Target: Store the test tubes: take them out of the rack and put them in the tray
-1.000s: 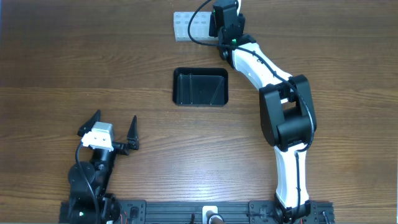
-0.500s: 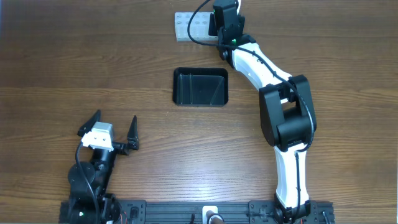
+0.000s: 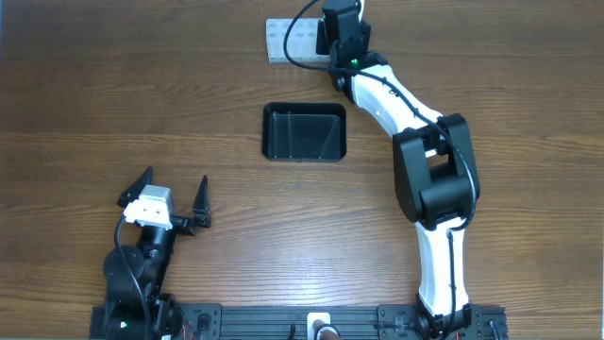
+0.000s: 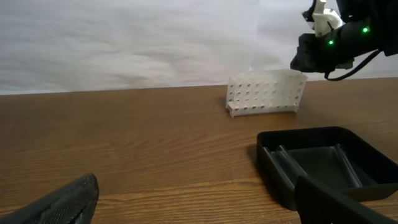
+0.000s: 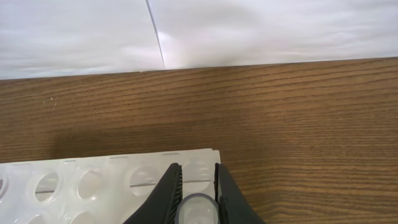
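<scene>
Right now, your right gripper (image 5: pixel 198 186) is pinching the round top of a test tube (image 5: pixel 198 210), with its fingers drawn narrow on either side of it. That tube is sitting at the end of the white rack (image 5: pixel 93 183), and I cannot tell whether it is resting in its hole or hanging just clear. The rack is standing on the bench (image 3: pixel 113 85) near the black tray (image 3: pixel 304 107), on the tray's side away from the arm bases and not touching it. Inside the tray, clear tubes (image 4: pixel 291 163) are lying flat along the floor. Your left gripper (image 3: pixel 175 179) is sitting well apart from the tray, on the tray's near side toward the bases and off to its left, with its fingers spread wide and holding nothing. From the left wrist view, the rack is showing behind the tray, and the right arm (image 4: pixel 336 37) is hanging over the rack's end.
</scene>
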### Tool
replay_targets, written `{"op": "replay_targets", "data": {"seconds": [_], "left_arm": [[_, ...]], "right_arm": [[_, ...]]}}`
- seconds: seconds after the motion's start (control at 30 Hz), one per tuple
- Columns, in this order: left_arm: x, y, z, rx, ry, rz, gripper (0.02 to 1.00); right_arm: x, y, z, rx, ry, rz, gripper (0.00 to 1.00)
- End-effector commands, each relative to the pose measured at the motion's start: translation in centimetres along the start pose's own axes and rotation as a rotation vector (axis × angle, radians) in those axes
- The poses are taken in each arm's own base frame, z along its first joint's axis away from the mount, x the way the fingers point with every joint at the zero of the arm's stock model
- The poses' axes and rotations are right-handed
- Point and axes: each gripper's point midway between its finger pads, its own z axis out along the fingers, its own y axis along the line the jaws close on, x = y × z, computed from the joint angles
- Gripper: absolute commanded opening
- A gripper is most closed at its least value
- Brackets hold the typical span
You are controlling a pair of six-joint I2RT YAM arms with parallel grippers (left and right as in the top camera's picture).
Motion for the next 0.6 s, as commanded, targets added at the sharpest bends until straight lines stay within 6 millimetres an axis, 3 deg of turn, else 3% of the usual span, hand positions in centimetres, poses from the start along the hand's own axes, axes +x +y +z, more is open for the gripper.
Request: {"op": "replay_targets", "data": {"seconds": [0.03,0.23,0.43,0.53,0.6], "left_arm": [[0.1,-0.1,0.0,0.007,-0.002,0.014,1.0],[0.1,-0.1,0.0,0.007,-0.002,0.014,1.0],[0.1,-0.1,0.0,0.007,-0.002,0.014,1.0],[0.1,-0.1,0.0,0.007,-0.002,0.014,1.0],[0.1,-0.1,0.0,0.007,-0.002,0.014,0.998]], "right_arm": [[-3.2,1.7,-1.0,-0.012,-0.046,-0.012,0.093],[-8.6,2.1,-3.8,0.01,-0.088,-0.025,0.084],[-14.4,1.8,-8.3,0.023,-0.148,-0.022,0.084],[-15.3,1.5,-10.8,0.024,-0.117,-0.033,0.075],[-14.2,1.3,-12.1,0.031,-0.051,-0.015,0.073]]}}
